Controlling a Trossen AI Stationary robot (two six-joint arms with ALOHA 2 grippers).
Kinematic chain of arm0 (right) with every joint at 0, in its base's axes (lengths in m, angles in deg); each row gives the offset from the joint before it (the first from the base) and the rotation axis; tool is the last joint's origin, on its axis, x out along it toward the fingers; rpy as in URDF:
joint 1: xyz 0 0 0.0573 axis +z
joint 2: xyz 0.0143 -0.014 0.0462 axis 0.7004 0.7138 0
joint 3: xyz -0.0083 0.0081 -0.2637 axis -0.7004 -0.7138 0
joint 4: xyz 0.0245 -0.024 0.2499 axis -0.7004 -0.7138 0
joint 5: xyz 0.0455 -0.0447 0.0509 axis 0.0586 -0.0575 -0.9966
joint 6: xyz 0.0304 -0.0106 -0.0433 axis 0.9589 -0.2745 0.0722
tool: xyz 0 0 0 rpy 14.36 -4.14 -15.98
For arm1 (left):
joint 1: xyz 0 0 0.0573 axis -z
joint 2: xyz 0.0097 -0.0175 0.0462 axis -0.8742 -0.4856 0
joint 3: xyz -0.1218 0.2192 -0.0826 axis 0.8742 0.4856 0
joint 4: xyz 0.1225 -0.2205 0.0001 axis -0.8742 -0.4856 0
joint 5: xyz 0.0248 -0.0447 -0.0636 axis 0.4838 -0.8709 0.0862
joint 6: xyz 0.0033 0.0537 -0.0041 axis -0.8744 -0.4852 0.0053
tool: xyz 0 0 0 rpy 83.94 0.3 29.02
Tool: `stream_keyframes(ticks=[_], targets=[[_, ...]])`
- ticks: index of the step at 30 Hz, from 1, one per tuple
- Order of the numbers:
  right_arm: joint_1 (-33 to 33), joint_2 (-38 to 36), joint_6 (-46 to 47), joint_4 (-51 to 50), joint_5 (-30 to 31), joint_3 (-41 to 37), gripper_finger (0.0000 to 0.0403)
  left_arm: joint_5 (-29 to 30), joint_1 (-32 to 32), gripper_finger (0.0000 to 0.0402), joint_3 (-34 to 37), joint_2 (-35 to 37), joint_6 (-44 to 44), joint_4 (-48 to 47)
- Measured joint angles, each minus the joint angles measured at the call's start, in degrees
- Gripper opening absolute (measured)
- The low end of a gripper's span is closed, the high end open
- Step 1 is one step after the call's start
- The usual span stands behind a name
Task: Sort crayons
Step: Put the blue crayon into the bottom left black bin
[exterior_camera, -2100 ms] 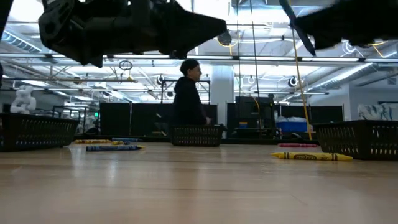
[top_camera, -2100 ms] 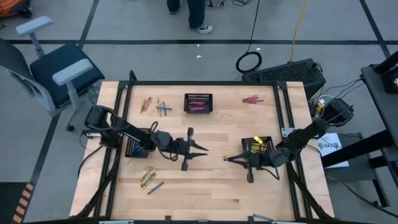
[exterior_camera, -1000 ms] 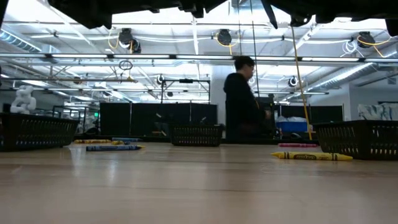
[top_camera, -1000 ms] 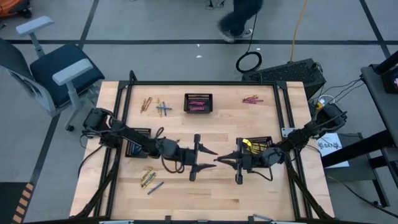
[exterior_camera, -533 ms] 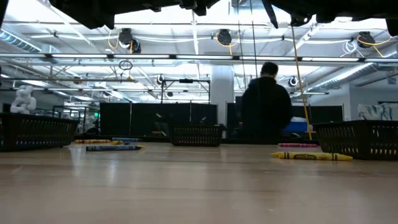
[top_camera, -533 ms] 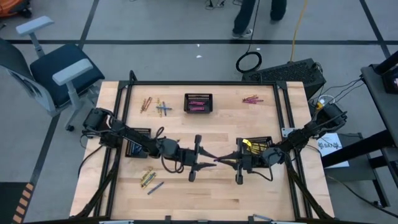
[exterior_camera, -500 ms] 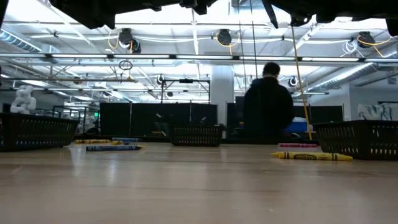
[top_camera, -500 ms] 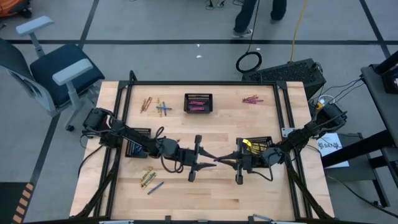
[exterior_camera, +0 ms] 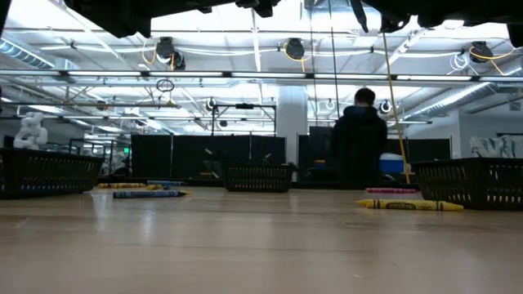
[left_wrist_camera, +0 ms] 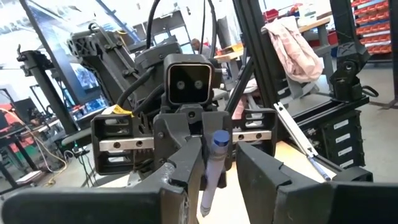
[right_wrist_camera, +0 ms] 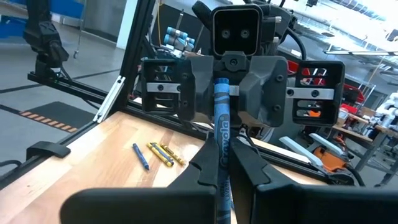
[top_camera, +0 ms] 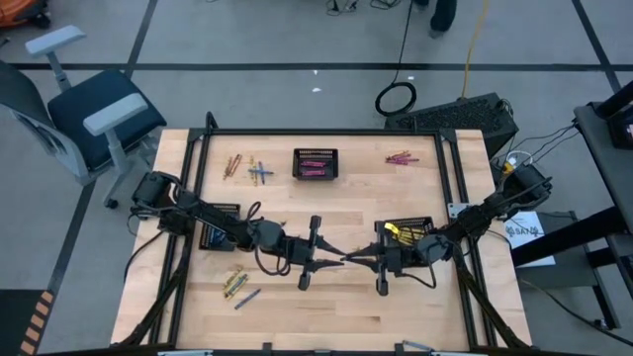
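Note:
Over the table's middle my two grippers meet tip to tip. Between them is a blue crayon (right_wrist_camera: pixel 221 127). My right gripper (top_camera: pixel 352 259) is shut on it, and my left gripper (top_camera: pixel 336 259) is still part open around its other end. More crayons lie loose on the table: a bunch at the far left (top_camera: pixel 247 168), a pink bunch at the far right (top_camera: pixel 401 156) and some at the near left (top_camera: pixel 237 285). The low view shows a yellow one (exterior_camera: pixel 407 205) and a blue one (exterior_camera: pixel 147 193) lying flat. My left gripper has the end of the blue crayon (left_wrist_camera: pixel 210 177) that is turned to it between its two fingers, coming level from the table's left, the fingers lying along it. The crayon is clear of the table. My right gripper pinches the crayon's other end (right_wrist_camera: pixel 220 171) between its two fingers, level from the table's right, also along its length.
Three black mesh baskets stand on the table: one at the far middle (top_camera: pixel 315 163) with pink crayons, one under my left arm (top_camera: pixel 220 225), and one by my right arm (top_camera: pixel 406 230) with yellow crayons. A person stands in the room beyond the table (exterior_camera: pixel 359 147).
My left gripper's fingers, still part open, have come around the crayon that my right gripper holds out. Both arms have risen and come together. The person behind the table has walked toward the right.

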Motion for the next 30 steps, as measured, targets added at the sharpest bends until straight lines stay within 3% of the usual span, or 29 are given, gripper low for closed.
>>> stream_keyframes(ticks=[15,25,30], targets=[[0.0,0.0,0.0,-0.1,0.0,0.0,0.0005,-2.0,0.0,0.0097,0.0,0.0,0.0,1.0],[0.0,0.0,0.1,-0.2,0.0,0.0,0.0006,-1.2,0.0,0.0024,0.0,0.0,-0.4,0.5],[0.0,0.0,0.1,-0.1,0.0,0.0,0.0006,-1.2,0.0,0.0006,0.0,0.0,-0.9,0.5]])
